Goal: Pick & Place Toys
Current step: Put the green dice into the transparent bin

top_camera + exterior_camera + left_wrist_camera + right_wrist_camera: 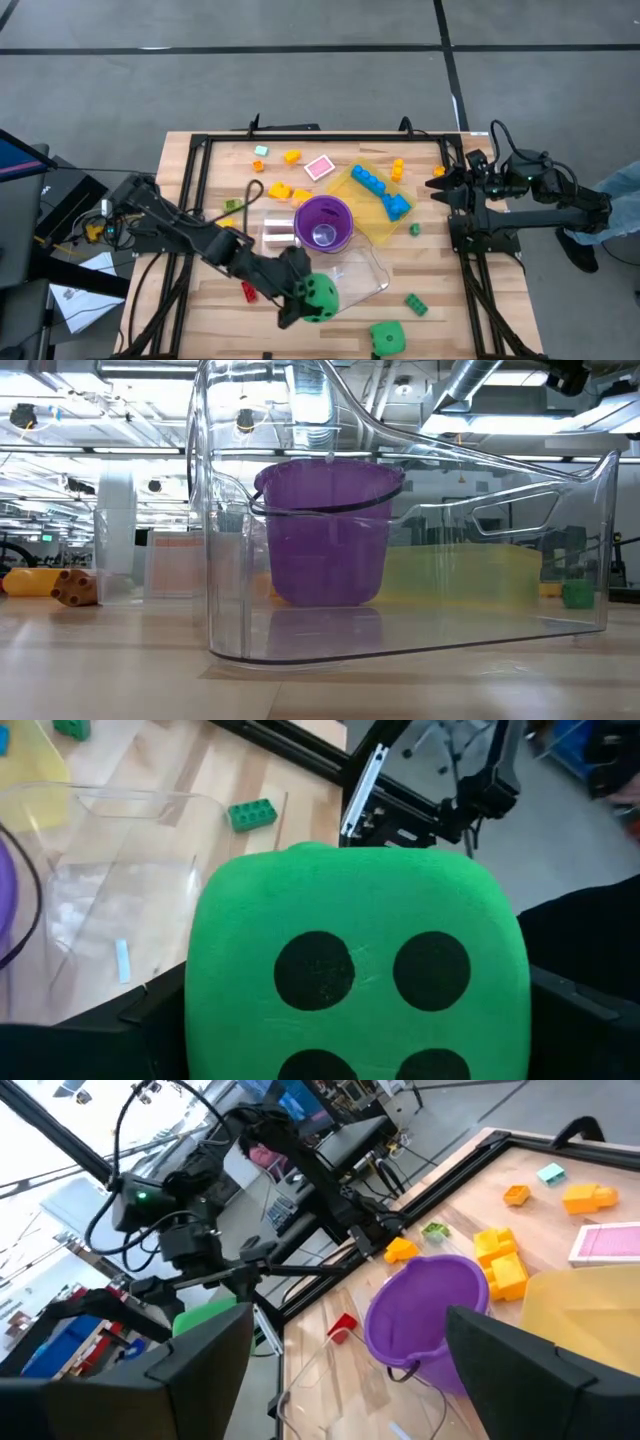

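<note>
The yellow tray [368, 205] is holding 2 blue bricks [383, 192]; the left gripper [312, 298] is clamping a green die [321, 297], its dots showing in the wrist and high views.

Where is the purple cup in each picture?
High view: purple cup in the table's middle.
Low view: centre, seen through the clear tub.
Left wrist view: only a purple sliver at the picture's edge.
Right wrist view: lower middle, between this arm's dark fingers.
Shared landmark: the clear tub beside the cup.
</note>
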You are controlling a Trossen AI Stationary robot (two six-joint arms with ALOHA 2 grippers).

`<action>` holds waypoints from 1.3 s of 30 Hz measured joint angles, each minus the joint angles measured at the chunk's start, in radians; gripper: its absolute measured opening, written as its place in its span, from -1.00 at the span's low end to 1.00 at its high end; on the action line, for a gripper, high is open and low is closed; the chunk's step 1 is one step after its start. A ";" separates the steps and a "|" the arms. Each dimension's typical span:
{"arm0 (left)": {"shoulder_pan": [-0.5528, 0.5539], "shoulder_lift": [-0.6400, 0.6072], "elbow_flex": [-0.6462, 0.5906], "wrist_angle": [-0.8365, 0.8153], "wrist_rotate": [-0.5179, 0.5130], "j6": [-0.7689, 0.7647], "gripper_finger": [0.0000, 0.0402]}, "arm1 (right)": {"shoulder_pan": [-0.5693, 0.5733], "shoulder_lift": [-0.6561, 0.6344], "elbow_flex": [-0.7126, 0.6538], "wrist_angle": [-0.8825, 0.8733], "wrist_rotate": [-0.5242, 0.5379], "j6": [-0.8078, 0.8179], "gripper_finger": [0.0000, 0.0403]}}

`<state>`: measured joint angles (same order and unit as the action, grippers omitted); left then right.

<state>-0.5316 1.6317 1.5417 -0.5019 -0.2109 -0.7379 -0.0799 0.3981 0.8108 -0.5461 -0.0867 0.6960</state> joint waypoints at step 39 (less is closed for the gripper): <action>0.066 0.381 0.180 -0.321 -0.106 -0.203 0.95 | 0.000 0.000 0.000 0.008 -0.097 -0.049 0.59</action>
<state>-0.4659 2.0129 1.7218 -0.8225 -0.3164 -0.9413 -0.0797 0.3977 0.8108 -0.5380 -0.1840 0.6468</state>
